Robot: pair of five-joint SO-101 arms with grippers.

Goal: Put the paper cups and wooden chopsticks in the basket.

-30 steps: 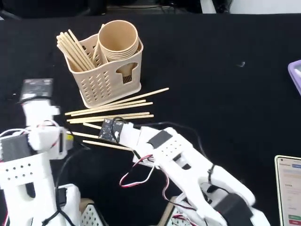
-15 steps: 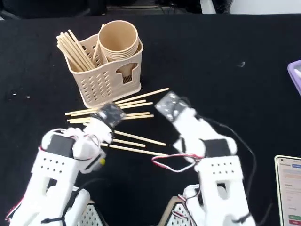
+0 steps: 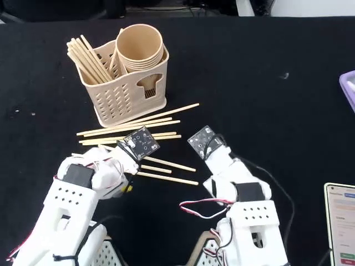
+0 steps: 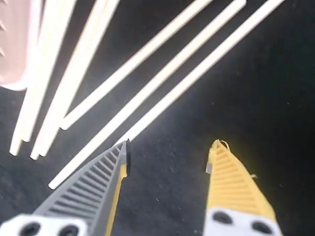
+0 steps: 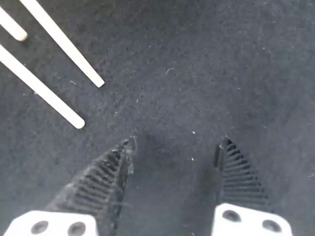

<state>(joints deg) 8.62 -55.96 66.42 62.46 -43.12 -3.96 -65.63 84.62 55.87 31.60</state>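
A beige slotted basket (image 3: 128, 91) stands at the back left, holding stacked paper cups (image 3: 140, 47) and a bundle of wooden chopsticks (image 3: 87, 58). Several loose chopsticks (image 3: 136, 126) lie on the black cloth in front of it, and three more (image 3: 169, 172) lie nearer the arms. My left gripper (image 4: 171, 147) is open, low over the cloth, with chopsticks (image 4: 162, 73) just beyond its tips and a basket corner (image 4: 15, 49) at the edge. My right gripper (image 5: 178, 143) is open over bare cloth, with three chopstick ends (image 5: 61, 42) off to one side.
The left arm (image 3: 83, 183) and the right arm (image 3: 238, 194) stand side by side at the near edge. A phone (image 3: 339, 221) lies at the near right and a purple object (image 3: 348, 86) at the right edge. Black cloth stretches open at the back right.
The left arm swung in from the far left to the loose chopsticks. The right arm drew back to the right of them. The near chopsticks stayed in place.
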